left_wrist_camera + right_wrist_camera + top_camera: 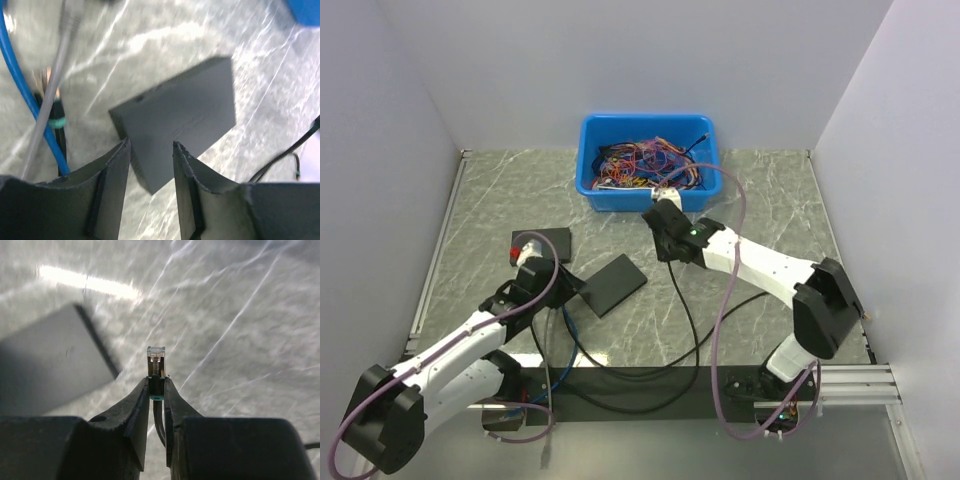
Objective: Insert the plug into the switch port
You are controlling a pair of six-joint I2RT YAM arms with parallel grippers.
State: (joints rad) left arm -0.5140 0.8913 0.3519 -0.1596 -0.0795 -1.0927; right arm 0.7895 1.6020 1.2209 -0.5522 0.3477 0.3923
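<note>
The switch is a flat charcoal box lying mid-table; its port row does not show clearly in any view. In the left wrist view the box lies just ahead, its near corner showing between the fingers. My left gripper is open and holds nothing. My right gripper, right of the box and above it, is shut on the plug, a clear connector with a teal-ringed black boot. Its black cable trails back between the fingers. The box's corner lies left of the plug.
A plain black slab lies left of the switch, beside my left wrist. A blue bin full of coloured wires stands at the back. Blue and grey cables and a loose black cable run over the near table.
</note>
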